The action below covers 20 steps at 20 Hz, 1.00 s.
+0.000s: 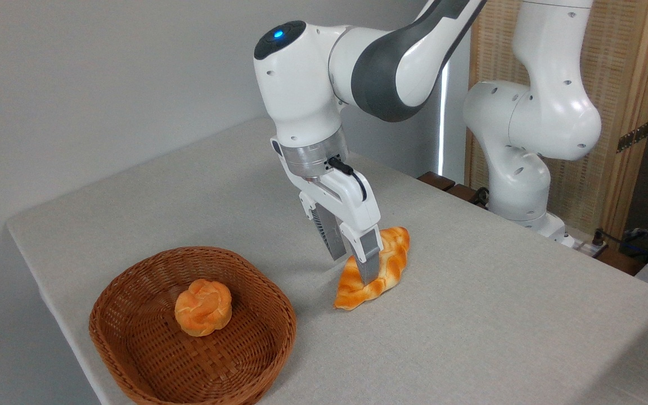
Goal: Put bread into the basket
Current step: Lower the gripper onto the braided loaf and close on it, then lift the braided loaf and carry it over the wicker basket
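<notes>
The pincer [352, 264] straddles the bread [377, 275], which lies on the tabletop [470, 315] right of the basket [133, 360]; it is open. An off-centre grip could tip the loaf free.

You have one long braided golden-orange loaf [383, 269] mid-table, one small round knotted orange bun [203, 307], and one shallow brown woven wicker basket [133, 360] at the table's near left edge.

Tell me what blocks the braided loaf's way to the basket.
Nothing visible does. The table between the braided loaf and the basket is bare. A round bun already sits mid-basket, with room around it. The gripper is at the loaf.
</notes>
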Each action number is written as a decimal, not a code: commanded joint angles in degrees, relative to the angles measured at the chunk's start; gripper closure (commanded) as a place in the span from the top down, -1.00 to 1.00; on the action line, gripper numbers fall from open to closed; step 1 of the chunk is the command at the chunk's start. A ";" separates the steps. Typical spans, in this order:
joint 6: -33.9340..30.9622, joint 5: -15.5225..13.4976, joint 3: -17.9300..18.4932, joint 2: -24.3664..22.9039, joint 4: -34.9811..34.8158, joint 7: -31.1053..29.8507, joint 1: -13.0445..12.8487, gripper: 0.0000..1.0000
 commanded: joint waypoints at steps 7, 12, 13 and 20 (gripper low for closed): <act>-0.26 3.20 0.67 0.00 -0.90 6.32 0.08 -1.00; -0.26 3.20 0.76 0.00 -0.81 6.32 0.08 -1.00; -0.26 3.20 0.76 0.00 -0.81 6.32 0.08 -1.00; -0.79 2.41 0.85 -0.35 3.13 6.14 0.08 -1.00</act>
